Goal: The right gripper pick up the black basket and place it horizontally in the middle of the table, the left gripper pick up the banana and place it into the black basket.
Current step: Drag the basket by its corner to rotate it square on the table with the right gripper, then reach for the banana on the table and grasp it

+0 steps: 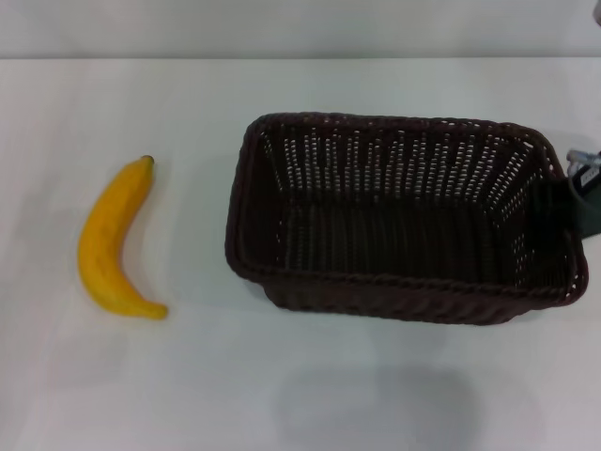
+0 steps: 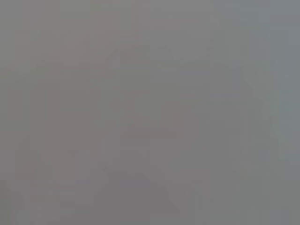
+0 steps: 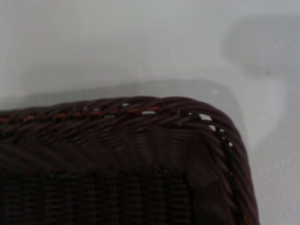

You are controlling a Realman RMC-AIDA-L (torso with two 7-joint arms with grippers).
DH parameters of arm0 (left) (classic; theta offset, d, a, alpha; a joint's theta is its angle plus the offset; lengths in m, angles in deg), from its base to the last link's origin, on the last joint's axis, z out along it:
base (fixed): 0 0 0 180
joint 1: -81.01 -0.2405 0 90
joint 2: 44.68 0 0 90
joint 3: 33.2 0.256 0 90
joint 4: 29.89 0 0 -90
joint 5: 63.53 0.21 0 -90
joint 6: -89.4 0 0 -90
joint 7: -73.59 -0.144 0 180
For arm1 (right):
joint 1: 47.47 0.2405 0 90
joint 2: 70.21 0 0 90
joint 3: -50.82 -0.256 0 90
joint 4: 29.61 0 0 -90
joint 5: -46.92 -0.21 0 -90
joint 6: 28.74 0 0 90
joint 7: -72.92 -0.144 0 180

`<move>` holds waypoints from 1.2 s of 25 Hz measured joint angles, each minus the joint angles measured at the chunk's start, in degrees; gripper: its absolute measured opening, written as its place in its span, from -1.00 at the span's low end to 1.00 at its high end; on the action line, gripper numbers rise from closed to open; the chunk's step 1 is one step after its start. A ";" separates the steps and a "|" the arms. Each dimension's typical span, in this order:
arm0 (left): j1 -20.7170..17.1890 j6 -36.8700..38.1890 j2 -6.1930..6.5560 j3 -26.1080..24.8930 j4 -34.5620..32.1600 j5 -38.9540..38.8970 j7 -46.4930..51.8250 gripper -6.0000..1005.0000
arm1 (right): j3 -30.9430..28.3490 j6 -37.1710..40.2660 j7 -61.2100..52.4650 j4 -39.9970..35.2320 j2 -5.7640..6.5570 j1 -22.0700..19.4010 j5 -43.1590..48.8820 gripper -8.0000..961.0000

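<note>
One gripper only at work: right gripper (image 1: 584,193) pressed against the right-hand end of the black basket (image 1: 399,218), touching the braided rim there; fingers mostly hidden by the rim and the picture's edge, so cannot tell whether apart, together or clamped on the wicker. Left gripper out of sight in every view. Right wrist view filled by one rounded basket corner (image 3: 140,154), close up, pale surface beyond.

Probably the placing step, nearly done, basket lying lengthwise near mid-table. Best to settle the base flat, long side level with the table's front edge, then let go cleanly without dragging the rim.

Banana (image 1: 113,242) lying flat, well apart from the basket on its left side, stem tip pointing away. Plain white matte table (image 1: 188,395), paler wall strip behind
</note>
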 joint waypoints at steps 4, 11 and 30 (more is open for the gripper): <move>-0.02 0.01 -0.33 -0.19 0.00 0.00 -0.01 0.64 | -1.79 -0.67 2.23 -0.14 -0.04 0.03 -0.06 -0.61; -0.14 0.01 -1.12 -0.30 0.00 -0.30 -0.01 0.63 | -5.67 -4.46 2.93 -3.94 -0.04 0.17 -0.09 -0.42; 2.01 6.54 -2.71 0.26 -0.91 2.45 3.96 0.59 | -20.89 17.60 40.56 -16.16 -0.06 -16.64 -16.45 0.41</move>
